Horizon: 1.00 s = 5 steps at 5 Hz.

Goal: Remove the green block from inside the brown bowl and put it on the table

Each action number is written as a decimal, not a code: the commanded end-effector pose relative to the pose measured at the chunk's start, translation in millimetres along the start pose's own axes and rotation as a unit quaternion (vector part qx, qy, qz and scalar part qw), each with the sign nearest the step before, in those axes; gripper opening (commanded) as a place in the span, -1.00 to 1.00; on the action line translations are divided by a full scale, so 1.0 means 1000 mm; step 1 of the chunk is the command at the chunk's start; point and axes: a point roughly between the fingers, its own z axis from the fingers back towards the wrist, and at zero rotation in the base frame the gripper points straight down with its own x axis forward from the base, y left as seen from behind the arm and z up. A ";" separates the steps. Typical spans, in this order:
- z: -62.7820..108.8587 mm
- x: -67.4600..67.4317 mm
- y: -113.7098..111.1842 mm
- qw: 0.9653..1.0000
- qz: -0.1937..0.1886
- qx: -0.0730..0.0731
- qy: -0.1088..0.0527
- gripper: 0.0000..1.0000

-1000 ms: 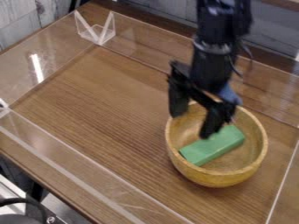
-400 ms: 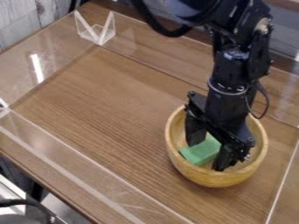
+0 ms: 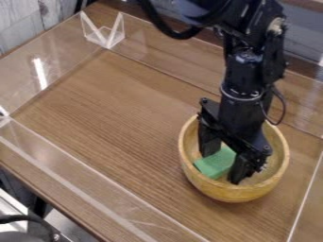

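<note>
I've dropped the end effector [image 3: 235, 163] into the brown bowl [image 3: 202, 181] at the desk's [image 3: 113, 104] five o'clock; jaws spread wide, straddling the green block [image 3: 213, 165], ungripped, ready to close.

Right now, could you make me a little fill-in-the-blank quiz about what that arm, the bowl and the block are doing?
1. The green block lies inside the brown ____.
2. The gripper reaches down into the bowl with its jaws ____, one on each side of the block.
3. The bowl stands on the wood-grain ____.
4. The block's colour is ____.

Missing words: bowl; open; table; green
</note>
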 end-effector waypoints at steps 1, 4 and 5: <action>0.012 0.005 0.004 1.000 -0.002 -0.001 -0.029 1.00; 0.005 0.005 0.009 0.999 0.008 -0.013 -0.034 1.00; 0.002 0.005 0.010 0.999 0.011 -0.016 -0.036 1.00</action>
